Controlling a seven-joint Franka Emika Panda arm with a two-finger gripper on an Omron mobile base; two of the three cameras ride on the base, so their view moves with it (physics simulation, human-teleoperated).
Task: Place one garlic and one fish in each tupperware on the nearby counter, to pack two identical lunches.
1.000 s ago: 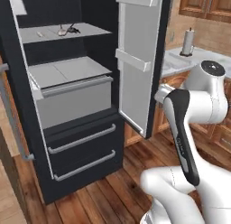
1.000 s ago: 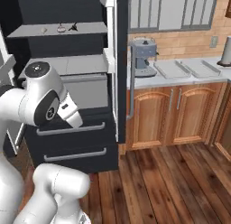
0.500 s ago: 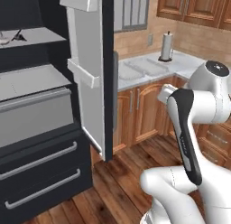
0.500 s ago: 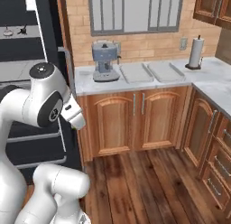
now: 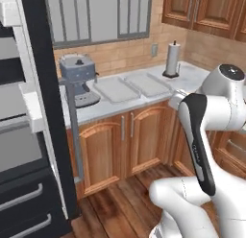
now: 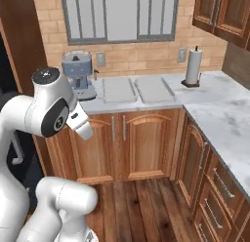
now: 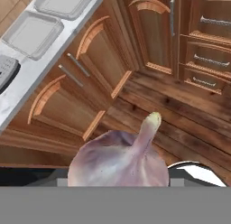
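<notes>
Garlic (image 7: 121, 162) sits right at the bottom of the hand view, huge in frame, pale pinkish-purple, pointed tip up toward the wood floor (image 7: 180, 123). It's lodged where the gripper's fingers would be, so gripper looks closed on it; fingertips themselves are hidden behind the bulb.

Biggest to smallest:

Fridge (image 5: 29, 136), dark, fills the left of the left base view, door open w/ pale shelves and grey drawer fronts low down.

Counter (image 6: 215, 109), white-grey marble, runs under the window (image 6: 119, 16) along the brick wall, then turns a corner and comes toward the camera on the right. Brown wooden cabinet doors (image 6: 141, 143) below it, drawers on the right run.

Arm: white elbow w/ dark joint rises at right of left base view and at left of right base view.

Two tupperware trays lie side by side on the counter, near each other, just right of the coffee machine: left tray (image 6: 118, 89), right tray (image 6: 154, 88). Both look bare inside. In hand view they show at top left, one tray (image 7: 30, 32) nearer and the other (image 7: 65, 2) beyond it, well apart from the bulb.

Coffee machine (image 6: 78, 79), grey-blue, stands at the counter's left end by the fridge.

Paper towel roll (image 6: 193, 66), upright on its stand, in the counter's corner, right of the trays.
</notes>
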